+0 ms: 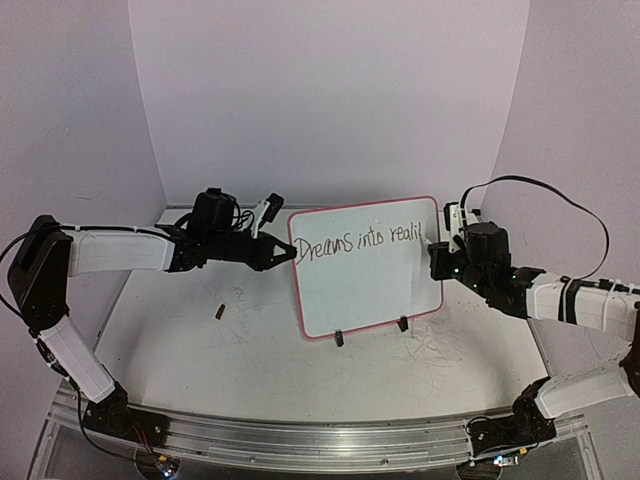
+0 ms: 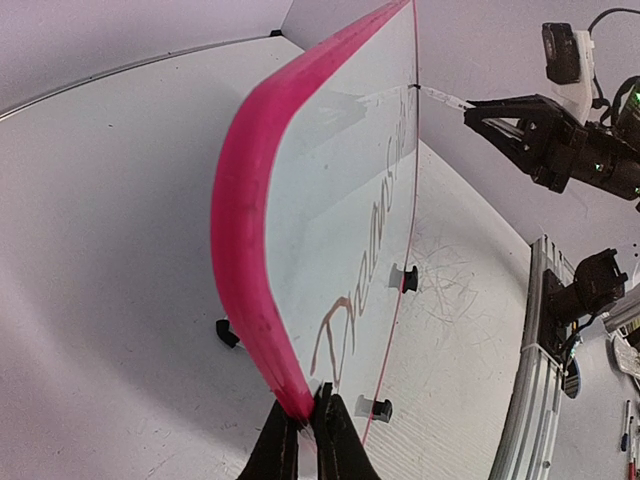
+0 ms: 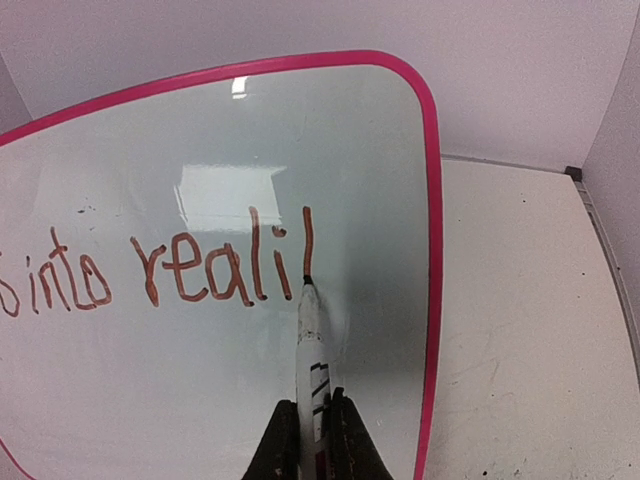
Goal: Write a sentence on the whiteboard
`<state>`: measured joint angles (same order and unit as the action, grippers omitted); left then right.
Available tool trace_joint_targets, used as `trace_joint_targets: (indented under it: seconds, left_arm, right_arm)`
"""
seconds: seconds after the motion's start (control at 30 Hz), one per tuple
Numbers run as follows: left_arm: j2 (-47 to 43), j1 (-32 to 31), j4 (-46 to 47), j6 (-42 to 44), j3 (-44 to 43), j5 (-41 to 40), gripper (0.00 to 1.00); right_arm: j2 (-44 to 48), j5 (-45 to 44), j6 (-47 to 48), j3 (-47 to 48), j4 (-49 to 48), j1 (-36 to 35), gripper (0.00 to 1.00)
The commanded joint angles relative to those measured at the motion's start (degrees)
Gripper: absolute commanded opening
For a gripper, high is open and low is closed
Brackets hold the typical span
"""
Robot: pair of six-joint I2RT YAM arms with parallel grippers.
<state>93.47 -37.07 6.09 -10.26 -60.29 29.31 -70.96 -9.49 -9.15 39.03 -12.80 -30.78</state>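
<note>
Item 1, whiteboard (image 1: 370, 290): you have it standing tilted back on two black clip feet (image 1: 340, 338) at the middle of the tabletop (image 1: 180, 360). It has a pink frame and faces the arm bases.

Item 2, sentence (image 1: 362, 242): one line of dark handwriting across the upper part of the board. It reads "Dreams into reali", followed by a single upright stroke at the 3 o'clock end.

Item 3, left gripper (image 1: 290, 252): at about 10 o'clock on the board, with your jaws pinched narrow on the pink frame edge, as your left wrist view shows.

Item 4, right gripper (image 1: 440, 258): at 3 o'clock of the board, with the jaws clamped on a white marker (image 3: 310, 330). The marker's tip touches the board at the foot of that last stroke.

Item 5, small dark piece (image 1: 220, 311): lying on the tabletop at 8 o'clock from the board, apart from it. You cannot tell what it is.
</note>
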Motion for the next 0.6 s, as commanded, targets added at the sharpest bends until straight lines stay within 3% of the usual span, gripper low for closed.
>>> trace_joint_targets:
  seconds: [0.0,0.23,0.57]
  left_arm:
    - [-0.19,-1.23,-2.24,3.96,0.59,-0.87,0.0]
    - [-0.22,-1.34,-2.29,4.03,0.69,-0.87,0.0]
    - [-0.13,-1.34,-2.25,4.08,0.61,-0.95,0.0]
  right_arm:
    - [1.06,0.16,-0.98,-0.86,0.47,0.26,0.0]
    - [2.94,-2.75,-0.74,-0.21,1.18,0.28,0.0]
    - [3.38,3.0,0.4,1.96,-0.53,0.28,0.0]
